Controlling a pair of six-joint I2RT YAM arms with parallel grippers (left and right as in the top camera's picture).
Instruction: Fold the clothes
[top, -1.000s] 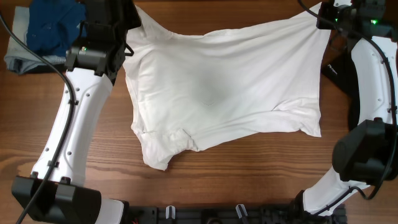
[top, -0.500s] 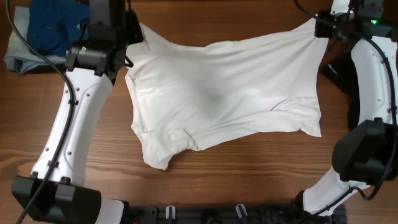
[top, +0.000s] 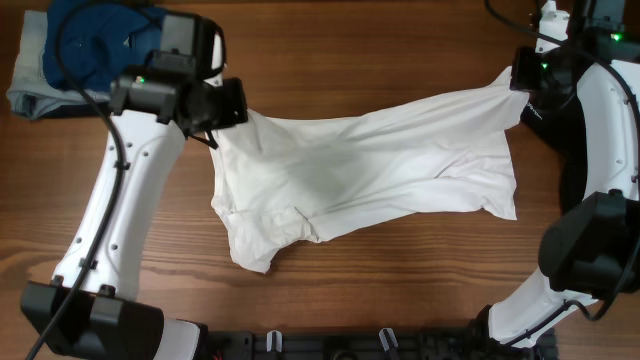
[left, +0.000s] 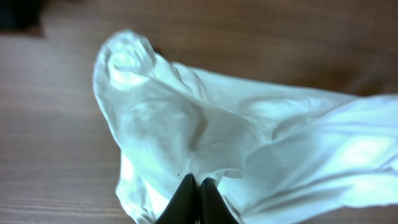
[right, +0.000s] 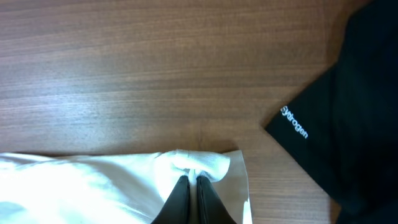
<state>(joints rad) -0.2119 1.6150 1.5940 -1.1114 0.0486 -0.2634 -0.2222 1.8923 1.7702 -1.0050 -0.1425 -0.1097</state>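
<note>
Spanning the jaws: white shirt (top: 370, 170), its far edge sagging from the left jaws across to the right jaws. The rest lies creased on the surface (top: 380, 290), on the near side of both.
Left jaws: together, clamped on a bunched fold of the shirt (left: 205, 137), with cloth billowing ahead of the tips.
Right jaws: together, clamped on the shirt's corner hem (right: 205, 163).
Black garment (right: 348, 93): flat on the surface just beside the right jaws, on their outer side and apart from the shirt corner. A small white logo (right: 293, 122) sits near its edge.
Blue garment (top: 95, 40): piled on a grey cloth (top: 25, 90), beyond the left jaws on their outer side, apart from the shirt.
Arms: left arm (top: 120, 220) and right arm (top: 600, 130) flank the shirt.
</note>
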